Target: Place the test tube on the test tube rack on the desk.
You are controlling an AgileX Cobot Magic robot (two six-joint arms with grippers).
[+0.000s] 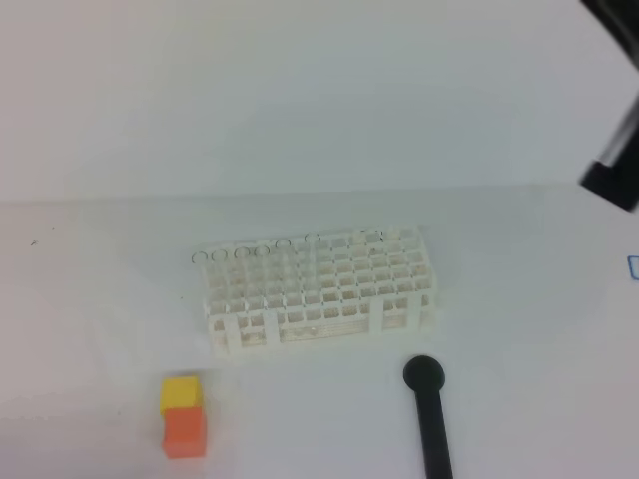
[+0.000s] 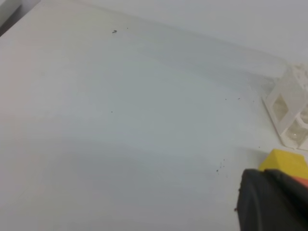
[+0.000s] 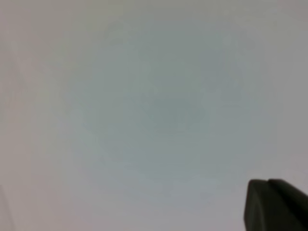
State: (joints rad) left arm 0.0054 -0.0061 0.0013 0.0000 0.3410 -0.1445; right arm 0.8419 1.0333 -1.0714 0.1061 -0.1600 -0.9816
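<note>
The white lattice test tube rack [image 1: 319, 289] stands mid-desk. Several thin dark rings [image 1: 245, 251] line its back left row; they look like rims of transparent test tubes, whose bodies barely show. No loose tube shows on the white desk [image 1: 100, 299]. The left wrist view shows one rack corner [image 2: 288, 110] at the right edge and a dark part of my left gripper [image 2: 272, 202] at the bottom right. The right wrist view shows only bare white surface and a dark part of my right gripper [image 3: 276, 204]. Neither gripper's opening shows.
A yellow-on-orange block [image 1: 183, 414] sits front left of the rack and also shows in the left wrist view [image 2: 284, 163]. A black round-ended stick [image 1: 427, 414] lies front right of the rack. Part of the right arm [image 1: 611, 175] hangs at the top right edge.
</note>
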